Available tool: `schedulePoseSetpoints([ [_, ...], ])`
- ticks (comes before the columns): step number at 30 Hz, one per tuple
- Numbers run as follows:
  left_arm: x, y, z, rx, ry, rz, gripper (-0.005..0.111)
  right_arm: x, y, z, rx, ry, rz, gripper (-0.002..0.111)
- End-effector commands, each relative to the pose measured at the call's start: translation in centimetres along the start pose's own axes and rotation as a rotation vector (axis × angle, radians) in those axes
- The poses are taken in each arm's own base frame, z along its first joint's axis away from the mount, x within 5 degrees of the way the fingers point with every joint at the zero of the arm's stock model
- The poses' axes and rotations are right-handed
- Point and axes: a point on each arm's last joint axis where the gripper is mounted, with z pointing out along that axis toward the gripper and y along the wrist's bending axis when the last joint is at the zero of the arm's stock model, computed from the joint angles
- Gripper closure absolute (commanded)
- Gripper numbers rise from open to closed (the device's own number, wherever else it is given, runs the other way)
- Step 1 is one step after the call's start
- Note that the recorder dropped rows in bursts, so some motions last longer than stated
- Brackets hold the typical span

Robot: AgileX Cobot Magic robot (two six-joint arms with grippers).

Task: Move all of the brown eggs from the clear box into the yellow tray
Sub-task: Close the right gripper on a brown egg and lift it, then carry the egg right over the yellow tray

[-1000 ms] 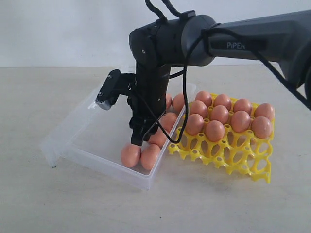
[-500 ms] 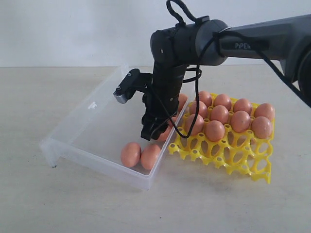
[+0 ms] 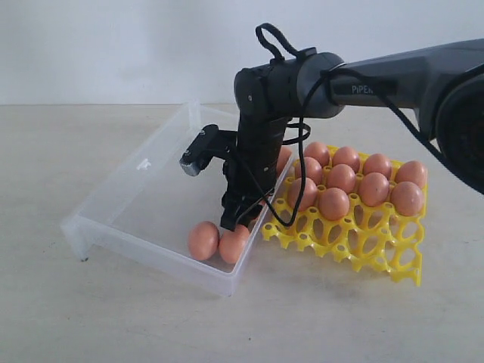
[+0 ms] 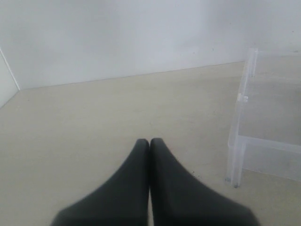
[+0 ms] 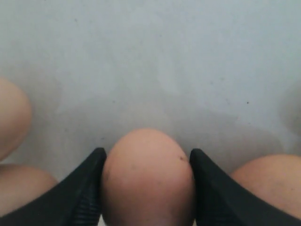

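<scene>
The right gripper (image 3: 234, 218) has sunk lower into the clear box (image 3: 128, 198) than half a second ago and now sits just above the eggs at the near wall. Its fingers press both flanks of 1 brown egg (image 5: 146, 176), which fills the gap between them. At left, the left gripper (image 4: 149, 143) hangs over the table (image 4: 70, 132) with its fingers pressed together, near the box's corner. Inside the box, 2 loose eggs (image 3: 203, 240) touch each other at the near wall, and the right arm (image 3: 261, 128) hides most of what lies behind it. Just right of the box, the yellow tray (image 3: 363, 246) carries 10 seated eggs (image 3: 342, 178) in its far cells.
</scene>
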Motion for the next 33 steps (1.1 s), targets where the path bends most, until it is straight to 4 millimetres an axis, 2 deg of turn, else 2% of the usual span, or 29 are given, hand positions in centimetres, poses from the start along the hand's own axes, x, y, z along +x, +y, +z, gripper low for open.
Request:
schedulePoseSetpoints([
  [1,0.0,0.0,0.0,0.000,-0.006,-0.013,0.111,0.2,-0.2,0.4,0.011,0.006,0.012,0.108],
  [7,0.0,0.0,0.0,0.000,-0.006,-0.013,0.111,-0.2,-0.3,-1.6,0.032,-0.036,0.076,0.108],
  [10,0.0,0.0,0.0,0.000,-0.006,-0.013,0.111,-0.4,-0.2,-4.1,0.050,-0.075,0.112,0.108],
  [13,0.0,0.0,0.0,0.000,-0.006,-0.013,0.111,-0.8,0.0,-7.4,0.066,-0.148,0.133,0.108],
  [16,0.0,0.0,0.0,0.000,-0.006,-0.013,0.111,-1.1,0.7,-10.7,0.052,-0.242,0.177,0.108],
  [19,0.0,0.0,0.0,0.000,-0.006,-0.013,0.111,-0.4,1.1,-13.4,0.032,-0.391,0.264,0.108],
  [22,0.0,0.0,0.0,0.000,-0.006,-0.013,0.111,1.7,1.6,-14.9,0.096,-0.567,0.368,0.108],
  [23,0.0,0.0,0.0,0.000,-0.006,-0.013,0.111,3.0,1.9,-15.1,0.136,-0.620,0.405,0.108],
  [29,0.0,0.0,0.0,0.000,-0.006,-0.013,0.111,12.3,4.8,-14.6,0.425,-0.808,0.532,0.109],
  [31,0.0,0.0,0.0,0.000,-0.006,-0.013,0.111,15.1,5.2,-14.1,0.532,-0.856,0.576,0.109],
  [33,0.0,0.0,0.0,0.000,-0.006,-0.013,0.111,18.1,5.0,-13.6,0.617,-0.919,0.717,0.109],
])
